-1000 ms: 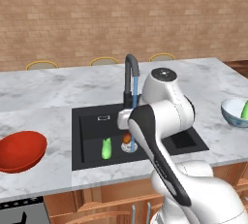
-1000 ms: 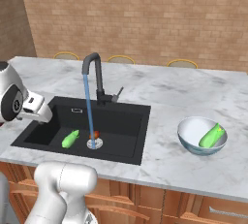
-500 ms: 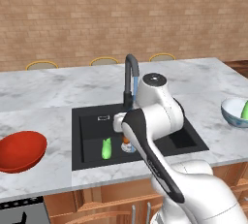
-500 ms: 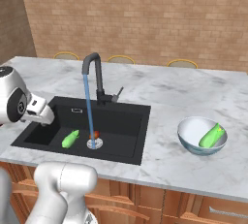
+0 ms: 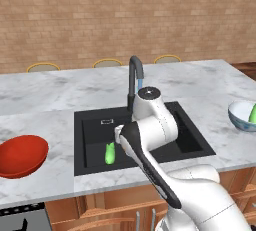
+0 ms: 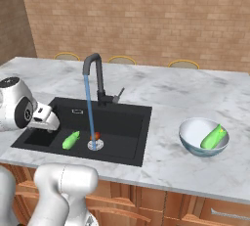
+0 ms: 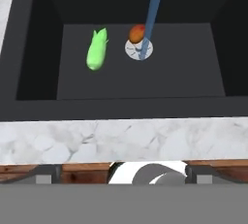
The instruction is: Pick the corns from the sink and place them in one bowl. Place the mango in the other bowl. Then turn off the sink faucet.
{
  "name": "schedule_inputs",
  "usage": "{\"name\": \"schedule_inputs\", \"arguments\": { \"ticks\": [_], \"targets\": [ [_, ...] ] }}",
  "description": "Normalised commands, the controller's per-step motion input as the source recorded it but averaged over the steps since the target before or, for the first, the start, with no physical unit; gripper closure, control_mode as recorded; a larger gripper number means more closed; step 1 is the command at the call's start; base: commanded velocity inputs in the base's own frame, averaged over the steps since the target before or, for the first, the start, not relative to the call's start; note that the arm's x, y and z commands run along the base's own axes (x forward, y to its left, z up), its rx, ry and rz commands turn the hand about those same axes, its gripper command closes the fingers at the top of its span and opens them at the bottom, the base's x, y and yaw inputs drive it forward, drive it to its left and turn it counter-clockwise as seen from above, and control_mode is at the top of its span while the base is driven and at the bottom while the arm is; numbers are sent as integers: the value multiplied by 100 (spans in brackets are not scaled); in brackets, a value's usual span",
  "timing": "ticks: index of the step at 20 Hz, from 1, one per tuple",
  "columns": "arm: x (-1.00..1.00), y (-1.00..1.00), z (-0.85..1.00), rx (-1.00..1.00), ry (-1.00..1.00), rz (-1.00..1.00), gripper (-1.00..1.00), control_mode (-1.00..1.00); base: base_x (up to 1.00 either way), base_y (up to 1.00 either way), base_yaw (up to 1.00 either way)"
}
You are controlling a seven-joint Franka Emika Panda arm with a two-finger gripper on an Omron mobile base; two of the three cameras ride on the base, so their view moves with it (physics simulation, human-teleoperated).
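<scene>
One corn (image 6: pixel 213 137) already lies in the pale bowl (image 6: pixel 191 143) near the right end of the surface (image 6: pixel 166 159), but the other corn (image 7: pixel 96 49) is on the sink (image 7: pixel 38 68) floor, toward its left wall, and the mango (image 7: pixel 137 33) sits touching the far edge of the drain (image 7: pixel 139 48). Your gripper hangs over the front rim of the sink; you cannot tell how far its fingers are parted, and nothing looks to be held.

Watch three things. The water stream (image 7: pixel 151 9) from the faucet (image 6: pixel 95 76) falls just beside the mango, so a nudge or the flow could roll that rounded fruit off the drain. The corn lies near the left wall, and a descent that drifts left may clip the wall or pin the cob against it. Its smooth, tapering husk may also slip out of a grip taken too near the pale tip. Keep the fruit for the red bowl (image 5: pixel 22 155), well away at the left end.
</scene>
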Motion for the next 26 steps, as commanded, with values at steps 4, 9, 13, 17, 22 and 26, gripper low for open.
{"name": "schedule_inputs", "arguments": {
  "ticks": [4,9,13,17,22,26],
  "targets": [
    [35,7,-42,0,3,0,-100,-100,0,0,0],
    [43,16,-32,0,7,-3,-100,-100,0,0,0],
    [48,23,-29,0,10,-5,-100,-100,0,0,0],
    [44,26,-25,0,9,-6,-100,-100,0,0,0],
    [33,6,-24,-1,6,-5,-100,-100,0,0,0],
    [33,0,-28,-2,6,-5,-100,-100,0,0,0]
  ]
}}
